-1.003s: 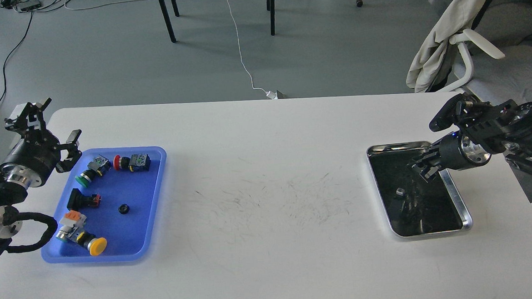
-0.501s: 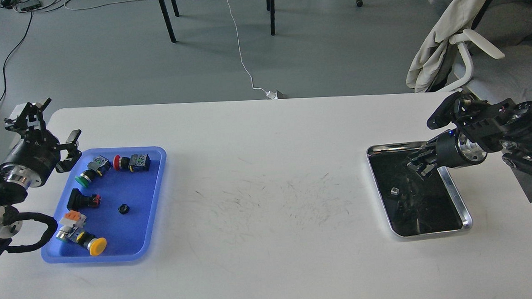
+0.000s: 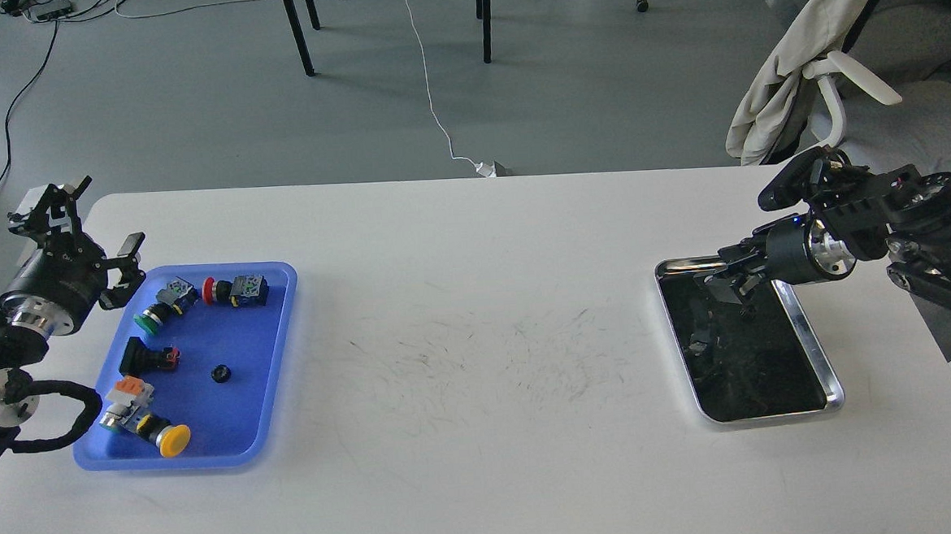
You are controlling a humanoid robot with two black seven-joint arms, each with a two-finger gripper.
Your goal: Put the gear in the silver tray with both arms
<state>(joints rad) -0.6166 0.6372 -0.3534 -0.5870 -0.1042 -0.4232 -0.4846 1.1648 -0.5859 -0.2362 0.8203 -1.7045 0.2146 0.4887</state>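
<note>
Gear [image 3: 221, 373], small and black, lies in the blue tray [image 3: 274, 391] at the table's left. Left gripper [image 3: 95, 230] hovers beside that tray, fingers spread, empty. Right gripper [image 3: 732, 274] hangs over the silver tray [image 3: 813, 339]'s far end; its finger spread cannot be told.

The left gripper [image 3: 95, 230] stood with its fingers spread wide, just off the blue tray's [image 3: 280, 342] far left corner; the right gripper [image 3: 732, 274], dark and end-on, pointed left, well right of that tray, its fingers not distinguishable
</note>
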